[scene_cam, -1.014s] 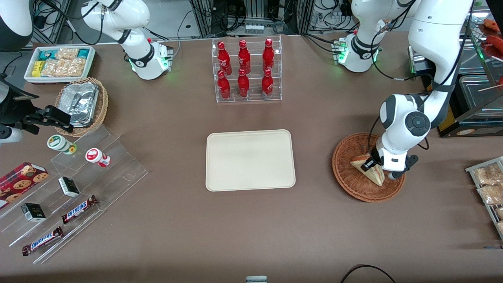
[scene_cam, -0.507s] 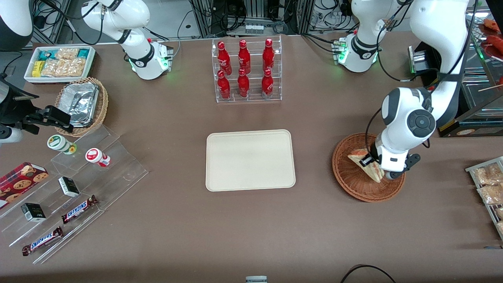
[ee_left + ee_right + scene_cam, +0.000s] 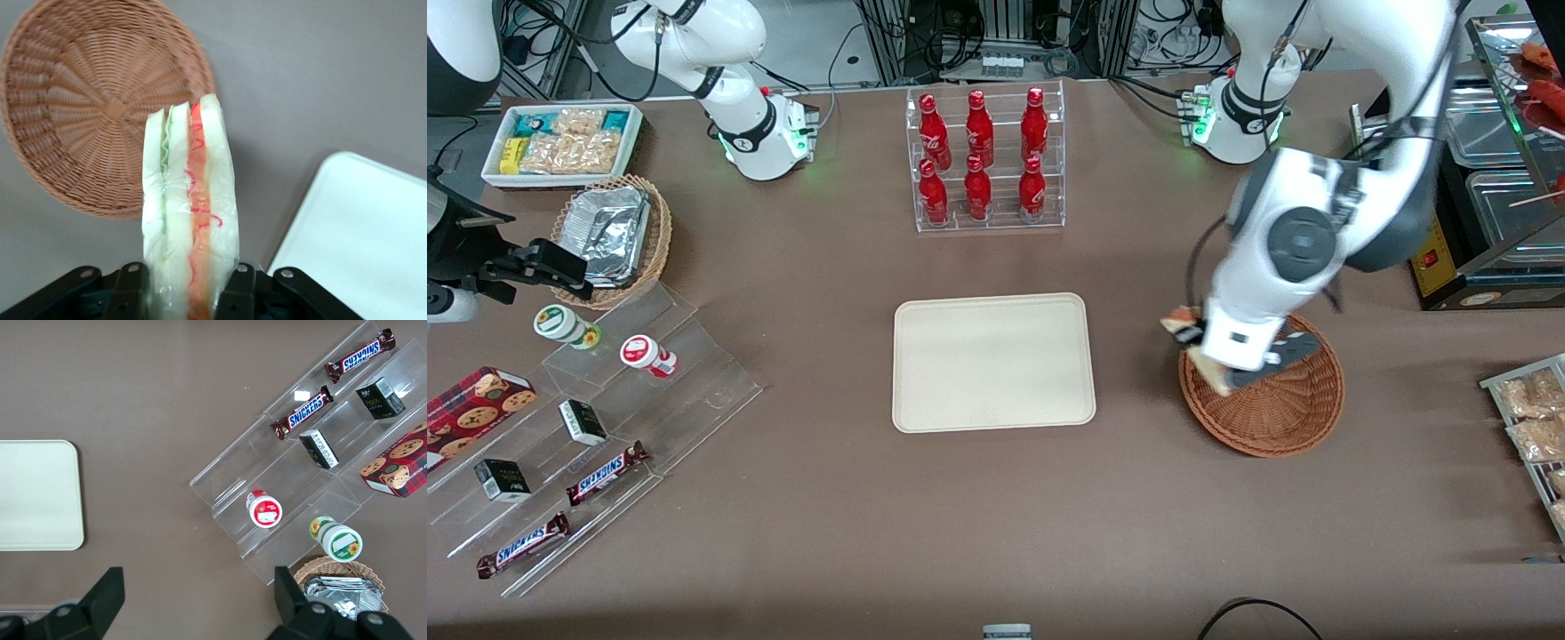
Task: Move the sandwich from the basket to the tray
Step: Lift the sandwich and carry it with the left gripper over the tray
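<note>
I see the left arm's black two-finger gripper point(image 3: 189, 293) clamped on the triangular white-bread sandwich point(image 3: 190, 220), lifted above the round reddish-brown wicker basket point(image 3: 1280, 413), flat cream rectangular tray point(image 3: 993, 362) near.

The gripper point(image 3: 189, 293) grips the sandwich point(image 3: 190, 220) by its two bread faces, one black finger point(image 3: 133, 290) pressed on each side (red and pale green filling runs along the edge). Below it lie the empty woven basket point(image 3: 80, 120) and one rounded corner of the tray point(image 3: 363, 233), apart on the brown table point(image 3: 320, 73).
</note>
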Tool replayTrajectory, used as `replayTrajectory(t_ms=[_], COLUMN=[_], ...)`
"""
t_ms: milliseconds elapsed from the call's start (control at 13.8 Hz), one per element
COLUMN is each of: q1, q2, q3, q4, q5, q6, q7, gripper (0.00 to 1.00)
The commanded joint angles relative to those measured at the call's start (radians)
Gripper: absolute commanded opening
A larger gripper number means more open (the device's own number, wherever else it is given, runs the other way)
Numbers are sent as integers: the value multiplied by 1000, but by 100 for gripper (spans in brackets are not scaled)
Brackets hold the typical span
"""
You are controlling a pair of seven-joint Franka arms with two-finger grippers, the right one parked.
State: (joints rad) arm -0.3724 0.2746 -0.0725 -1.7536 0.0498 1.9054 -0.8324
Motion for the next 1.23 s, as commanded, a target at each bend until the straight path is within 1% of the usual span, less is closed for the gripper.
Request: replayTrajectory(t_ms=[0,290,507,652,1014,1159], q1=[-130,-250,-316,-357,-431,-433], q2=[116,273,366,390,452,479], q3=[11,11,11,11,11,10], q4=[106,256,362,361,356,356], q5=[44,42,39,36,47,91], q6=[-20,-19,15,113,239,250], q7=[-80,-142,-148,-148,-128,-110], gripper=[28,28,29,29,29,30])
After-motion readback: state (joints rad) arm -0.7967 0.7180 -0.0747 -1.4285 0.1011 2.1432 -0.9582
